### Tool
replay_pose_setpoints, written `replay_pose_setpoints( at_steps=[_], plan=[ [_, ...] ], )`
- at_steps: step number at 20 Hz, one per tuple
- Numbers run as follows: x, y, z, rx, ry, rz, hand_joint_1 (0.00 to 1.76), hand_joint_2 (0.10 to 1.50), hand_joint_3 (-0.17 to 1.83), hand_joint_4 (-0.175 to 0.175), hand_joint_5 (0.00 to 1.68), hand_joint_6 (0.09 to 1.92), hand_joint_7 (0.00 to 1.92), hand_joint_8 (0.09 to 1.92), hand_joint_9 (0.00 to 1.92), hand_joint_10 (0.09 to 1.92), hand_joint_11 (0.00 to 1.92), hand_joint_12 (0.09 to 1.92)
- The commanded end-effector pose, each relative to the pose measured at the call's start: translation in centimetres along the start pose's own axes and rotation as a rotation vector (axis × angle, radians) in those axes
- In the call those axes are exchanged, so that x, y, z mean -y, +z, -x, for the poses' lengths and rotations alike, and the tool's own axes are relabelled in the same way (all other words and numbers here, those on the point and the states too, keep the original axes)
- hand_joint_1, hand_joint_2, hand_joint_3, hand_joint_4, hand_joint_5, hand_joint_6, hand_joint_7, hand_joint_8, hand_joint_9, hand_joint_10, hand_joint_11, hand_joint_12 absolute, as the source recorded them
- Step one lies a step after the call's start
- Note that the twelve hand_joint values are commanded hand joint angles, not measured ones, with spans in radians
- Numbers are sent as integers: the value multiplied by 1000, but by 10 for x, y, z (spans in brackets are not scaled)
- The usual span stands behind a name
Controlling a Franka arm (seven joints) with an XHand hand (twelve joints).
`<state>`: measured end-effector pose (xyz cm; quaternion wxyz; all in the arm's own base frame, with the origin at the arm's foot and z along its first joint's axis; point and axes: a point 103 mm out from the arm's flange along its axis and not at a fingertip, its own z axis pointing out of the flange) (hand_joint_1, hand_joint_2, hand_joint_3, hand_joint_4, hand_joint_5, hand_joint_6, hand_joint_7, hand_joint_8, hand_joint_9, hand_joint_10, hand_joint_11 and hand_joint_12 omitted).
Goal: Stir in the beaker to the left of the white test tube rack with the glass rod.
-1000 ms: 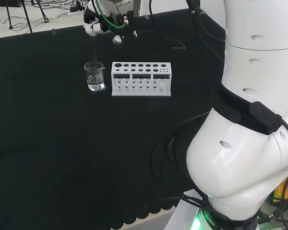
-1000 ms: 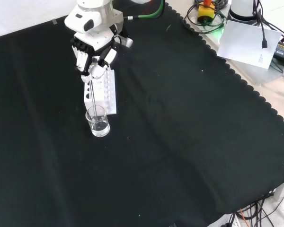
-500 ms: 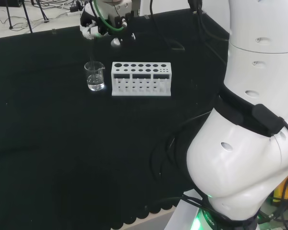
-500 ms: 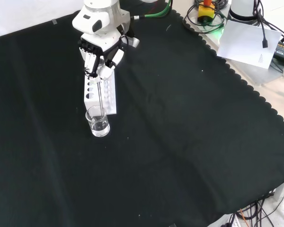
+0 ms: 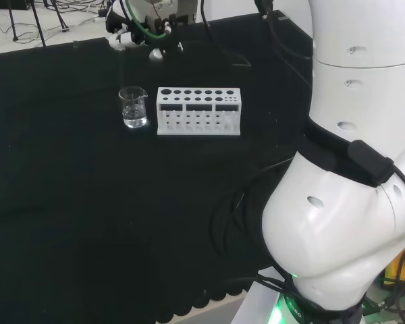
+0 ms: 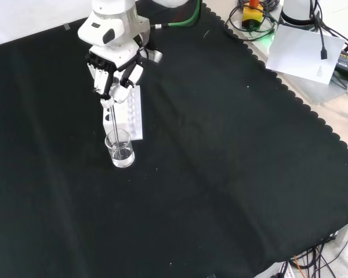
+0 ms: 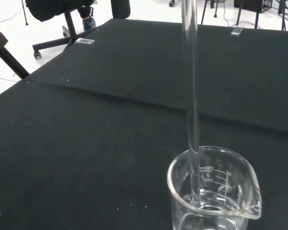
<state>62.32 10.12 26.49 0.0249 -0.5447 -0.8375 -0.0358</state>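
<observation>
A clear glass beaker (image 5: pixel 133 108) (image 6: pixel 120 149) (image 7: pixel 212 191) with a little clear liquid stands on the black cloth beside the white test tube rack (image 5: pixel 198 111) (image 6: pixel 127 113). In the head view it is left of the rack. The hand (image 6: pixel 112 68) (image 5: pixel 136 28) hangs above the beaker, its fingers curled round the top of a thin glass rod (image 6: pixel 113 124) (image 7: pixel 190 96). The rod runs down from the hand, and its lower end dips into the liquid in the beaker.
The arm's big white links (image 5: pixel 351 169) stand at the right of the head view. Cables, papers and gear (image 6: pixel 304 35) lie beyond the cloth's scalloped edge at the front view's upper right. A chair base (image 7: pixel 62 33) stands on the floor past the bench.
In the front view the hand has swung left again after moving right half a second ago, carrying the rod round inside the beaker. Beaker and rack have stayed put.
</observation>
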Motion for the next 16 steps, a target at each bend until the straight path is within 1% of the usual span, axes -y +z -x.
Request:
replay_pose_setpoints(
  at_steps=[1,5,16],
  plan=[
    [15,-3,16,9,19,0,1290,1178,-175,-175,1037,653,1051,1236,1614,1025,1639,815],
    [23,-7,19,14,26,5,1290,1178,-175,-175,1037,653,1051,1237,1614,1025,1639,815],
    [34,0,9,4,-9,-8,1290,1178,-175,-175,1036,654,1050,1237,1614,1025,1639,817]
  ],
)
